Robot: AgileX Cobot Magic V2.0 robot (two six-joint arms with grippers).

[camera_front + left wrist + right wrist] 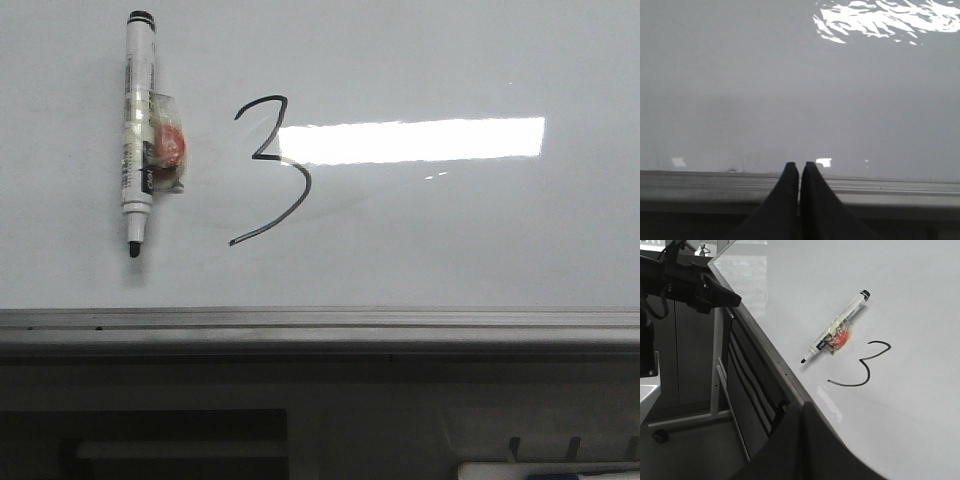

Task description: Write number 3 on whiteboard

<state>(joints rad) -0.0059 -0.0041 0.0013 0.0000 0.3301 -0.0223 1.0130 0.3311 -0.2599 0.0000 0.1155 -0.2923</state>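
A thin black number 3 [270,168] is drawn on the glossy whiteboard [450,240], with a long tail to the lower left. It also shows in the right wrist view [863,366]. A white marker with a black cap end [137,130] lies flat on the board left of the digit, with clear tape and a red blob on its side; it also shows in the right wrist view [836,333]. My left gripper [800,166] is shut and empty over the board's near frame edge. My right gripper [801,407] is shut and empty at that frame edge, apart from marker and digit.
A bright rectangular light glare [410,139] lies right of the digit. The grey metal frame [320,325] runs along the board's near edge. The left arm [695,282] shows beyond the edge, above a metal stand [715,370].
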